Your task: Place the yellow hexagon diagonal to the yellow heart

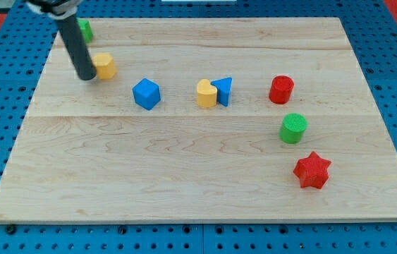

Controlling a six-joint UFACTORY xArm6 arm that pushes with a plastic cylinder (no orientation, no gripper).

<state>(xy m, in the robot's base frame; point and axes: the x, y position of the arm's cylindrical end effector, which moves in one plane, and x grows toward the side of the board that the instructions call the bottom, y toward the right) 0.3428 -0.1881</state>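
Camera view: yellow hexagon (104, 65) touches my tip (86, 76) on its right; no jaws to judge.

My tip (87, 76) touches the hexagon (104, 65) on its left at the board's (184, 176) top left, cube (146, 94) then heart (206, 93) touching triangle (223, 90) to the right, two cylinders (281, 89) (293, 128) and star (312, 170) far right.
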